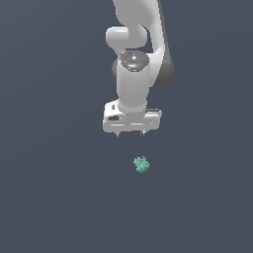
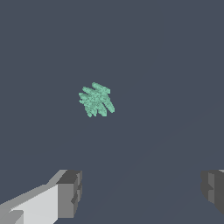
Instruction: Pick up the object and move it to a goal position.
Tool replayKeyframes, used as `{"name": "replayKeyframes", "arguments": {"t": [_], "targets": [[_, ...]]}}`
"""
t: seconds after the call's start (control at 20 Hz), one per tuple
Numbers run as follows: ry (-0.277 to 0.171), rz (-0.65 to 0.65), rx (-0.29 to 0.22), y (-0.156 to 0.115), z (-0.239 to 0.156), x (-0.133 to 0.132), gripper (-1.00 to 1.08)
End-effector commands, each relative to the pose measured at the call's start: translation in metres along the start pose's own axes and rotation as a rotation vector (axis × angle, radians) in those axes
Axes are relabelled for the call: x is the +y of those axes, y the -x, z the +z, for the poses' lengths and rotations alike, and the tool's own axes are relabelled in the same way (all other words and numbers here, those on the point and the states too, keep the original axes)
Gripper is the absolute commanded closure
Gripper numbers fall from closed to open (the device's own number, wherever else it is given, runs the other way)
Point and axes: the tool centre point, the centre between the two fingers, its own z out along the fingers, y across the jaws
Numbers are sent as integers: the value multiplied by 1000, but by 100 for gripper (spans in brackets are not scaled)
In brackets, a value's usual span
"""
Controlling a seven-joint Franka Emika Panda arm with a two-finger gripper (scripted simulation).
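The object [image 1: 141, 164] is a tiny teal-green knobbly clump lying on the dark grey floor, in front of the arm and slightly toward the exterior view's right. It also shows in the wrist view [image 2: 96, 100]. My white gripper [image 1: 131, 134] hangs above and behind it, pointing down, not touching it. In the wrist view the gripper [image 2: 142, 192] has its two grey fingertips [image 2: 70, 193] far apart with nothing between them. It is open and empty.
The floor [image 1: 49, 197] is a flat dark grey surface with nothing else on it. The white arm [image 1: 133, 74] rises out of the top of the exterior view. No goal marker shows.
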Motion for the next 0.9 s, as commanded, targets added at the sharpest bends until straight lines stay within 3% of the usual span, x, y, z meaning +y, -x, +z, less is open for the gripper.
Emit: {"name": "replayKeyframes", "arguments": {"t": [0.0,0.45,0.85], "targets": [[0,-3,0,0,0,0,-92],[5,-102,-3,-14,16,-7,-92],[6,-304,-7,-40,51,-24,-92]]}}
